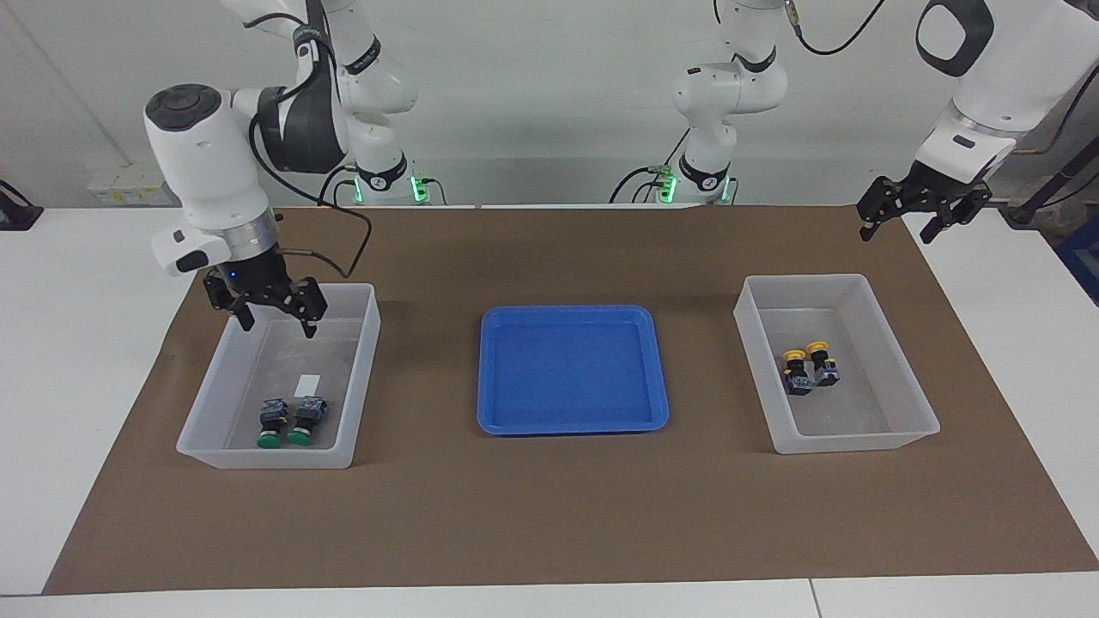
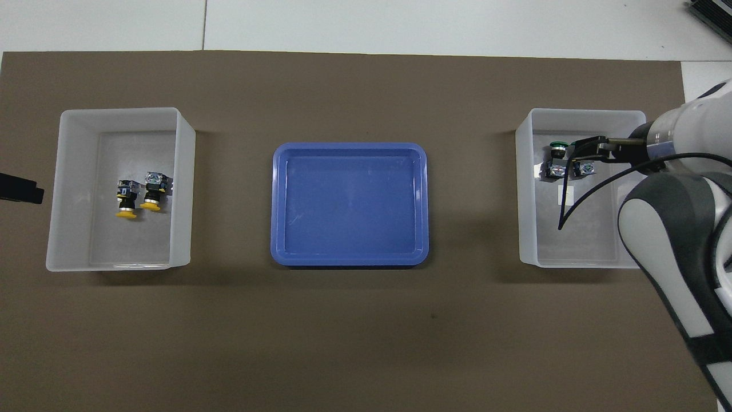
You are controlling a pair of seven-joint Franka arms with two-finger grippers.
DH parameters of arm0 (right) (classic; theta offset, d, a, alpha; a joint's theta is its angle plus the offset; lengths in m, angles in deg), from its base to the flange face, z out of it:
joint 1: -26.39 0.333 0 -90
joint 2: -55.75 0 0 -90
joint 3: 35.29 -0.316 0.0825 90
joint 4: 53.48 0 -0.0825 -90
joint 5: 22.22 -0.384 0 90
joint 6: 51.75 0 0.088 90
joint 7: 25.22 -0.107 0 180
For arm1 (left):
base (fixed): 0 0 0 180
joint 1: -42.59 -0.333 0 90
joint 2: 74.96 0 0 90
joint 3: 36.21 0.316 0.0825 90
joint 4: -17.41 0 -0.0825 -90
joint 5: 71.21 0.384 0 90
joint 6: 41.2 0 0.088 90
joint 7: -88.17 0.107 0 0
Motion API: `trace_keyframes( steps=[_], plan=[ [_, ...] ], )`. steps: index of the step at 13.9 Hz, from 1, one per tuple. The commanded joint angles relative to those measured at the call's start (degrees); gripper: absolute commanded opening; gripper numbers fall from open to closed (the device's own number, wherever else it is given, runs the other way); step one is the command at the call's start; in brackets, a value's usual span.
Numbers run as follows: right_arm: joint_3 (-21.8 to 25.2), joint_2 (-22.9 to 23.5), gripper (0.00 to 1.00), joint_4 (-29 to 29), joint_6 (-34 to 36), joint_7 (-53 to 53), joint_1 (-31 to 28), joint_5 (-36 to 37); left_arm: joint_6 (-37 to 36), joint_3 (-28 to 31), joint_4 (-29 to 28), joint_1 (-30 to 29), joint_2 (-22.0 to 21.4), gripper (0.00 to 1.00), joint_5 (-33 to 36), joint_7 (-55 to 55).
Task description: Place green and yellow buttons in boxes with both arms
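Two green buttons [image 1: 288,421] lie side by side in the box [image 1: 283,457] at the right arm's end of the table. My right gripper [image 1: 279,330] hangs open and empty above that box's end farthest from the robots. In the overhead view one green button [image 2: 557,158] shows in its box [image 2: 523,200]; the other is partly under my right gripper. Two yellow buttons [image 1: 810,365] lie in the box [image 1: 859,439] at the left arm's end, and show again as yellow buttons [image 2: 140,195] from overhead. My left gripper [image 1: 896,238] is open and empty, raised over the mat's side edge.
A shallow blue tray [image 1: 573,369] with nothing in it lies on the brown mat between the two boxes. A small white label [image 1: 306,384] lies on the floor of the box with the green buttons. A black cable hangs from the right wrist.
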Motion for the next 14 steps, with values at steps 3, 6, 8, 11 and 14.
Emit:
trace_keyframes(
  steps=[3, 6, 8, 11, 14],
  plan=[
    [-0.38, -3.32, 1.0, 0.87, 5.02, -1.94, 4.01, -1.42, 0.0, -0.78, 0.78, 0.4, -0.08, 0.99, 0.03, -0.84],
    [-0.47, -4.64, 1.0, 0.87, 8.44, -3.8, 5.16, -1.42, 2.02, -0.78, 0.96, 0.14, 0.1, 1.0, -2.15, -3.12],
    [-0.38, -5.52, 1.0, 0.26, 8.72, -3.01, 4.99, -1.42, 2.81, -0.87, 0.79, 0.31, 0.1, 1.0, -2.52, -7.16],
    [-0.03, -5.79, 1.0, -3.6, 13.18, -1.78, 4.28, -5.1, 2.99, -0.78, 0.09, 0.4, -0.25, 1.0, -2.43, -7.88],
    [0.15, -5.7, 1.0, -6.59, 17.14, -1.07, 4.19, -5.2, 2.11, -0.69, -0.27, 0.49, -0.42, 1.0, -2.08, -7.53]
  ],
)
